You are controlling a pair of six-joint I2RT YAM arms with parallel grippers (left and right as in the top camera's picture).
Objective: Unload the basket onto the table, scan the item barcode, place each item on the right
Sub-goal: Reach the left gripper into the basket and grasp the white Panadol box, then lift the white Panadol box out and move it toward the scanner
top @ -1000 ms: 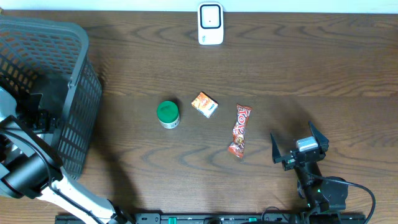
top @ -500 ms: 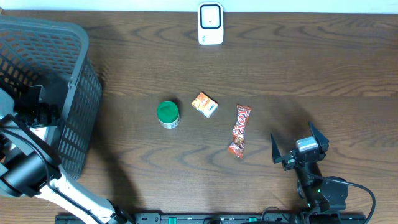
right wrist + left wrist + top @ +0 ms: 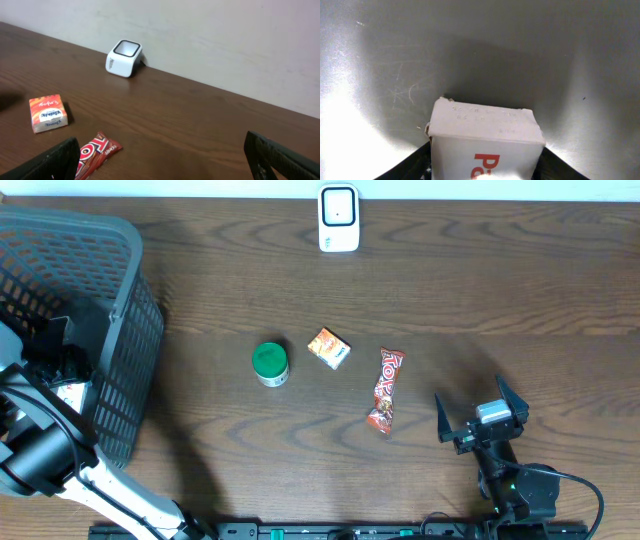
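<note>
Nearest you, by the near edge of the tabletop [image 3: 500,290] toward its right corner, your right hand [image 3: 468,388] stands with its fingers spread wide and nothing between them. It has not shifted over the last second.

At the left edge, your left arm reaches down into the dark mesh basket [image 3: 120,300]. This is where the change is. A second ago the left hand [image 3: 485,162] was spread wide, and it is now drawing in. In the wrist view its dark fingers sit at both sides of a white box [image 3: 485,130] with red lettering, which rests on the basket's grey floor [image 3: 470,40]. I judge that the hand is still closing on the box, so the pick-up is not yet made. What remains is to grip it and lift it clear of the basket wall.

Out in the middle of the tabletop, a red candy bar [image 3: 386,390], a green-lidded tub [image 3: 269,363] and an orange packet [image 3: 329,348] lie apart from one another, just where they were.

Farthest off, at the middle of the far edge, stands the white scanner [image 3: 339,218], well apart from the basket. You have a long carry across to it. No barcode shows on the box faces in view, so you cannot yet tell which side to turn toward the scanner's window.
</note>
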